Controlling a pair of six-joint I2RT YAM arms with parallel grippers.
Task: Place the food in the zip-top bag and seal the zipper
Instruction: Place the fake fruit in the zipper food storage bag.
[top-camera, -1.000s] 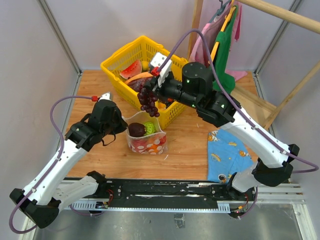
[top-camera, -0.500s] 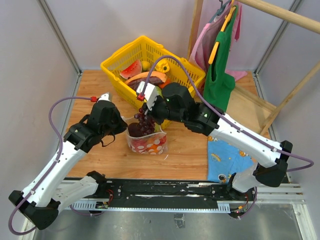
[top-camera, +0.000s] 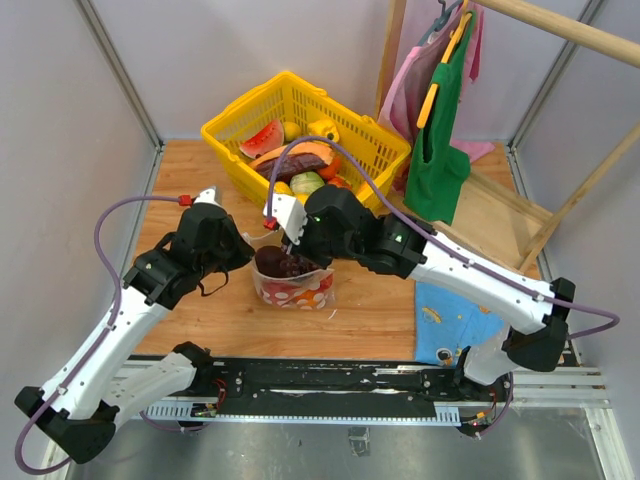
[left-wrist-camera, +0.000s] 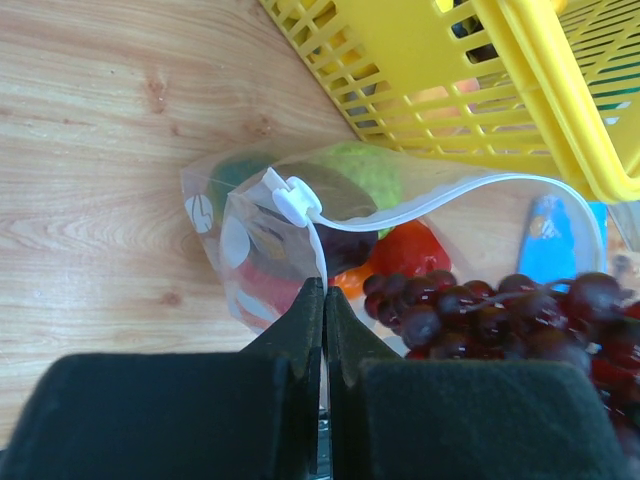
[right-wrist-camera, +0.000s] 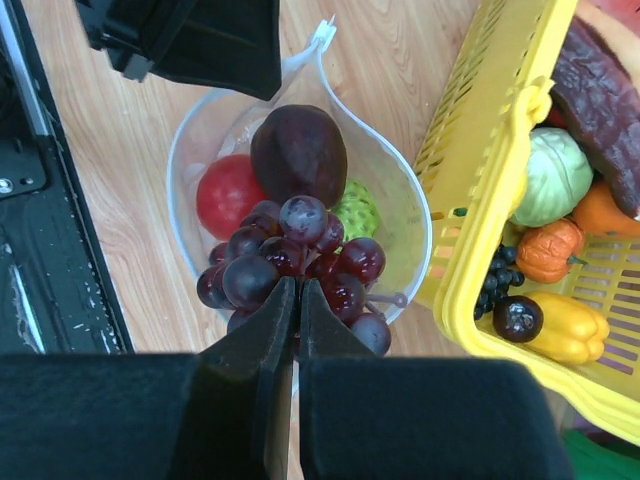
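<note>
While pinched at its rim (left-wrist-camera: 420, 207), clear dotted zip-top bag (top-camera: 296, 288): gapes on wooden bench (top-camera: 375, 300).
Left hand (left-wrist-camera: 322, 287): closed on that rim.
Right hand (right-wrist-camera: 291, 287): clamped on purple plastic grape bunch (right-wrist-camera: 290, 255) at bag's mouth.

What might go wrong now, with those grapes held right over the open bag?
The grapes hang from the right end effector over a zip-top bag already holding several pieces; they may catch on the rim or sit too high for sealing. The left end effector pinches just one edge of the floppy bag, so a slip might let the mouth collapse.
</note>
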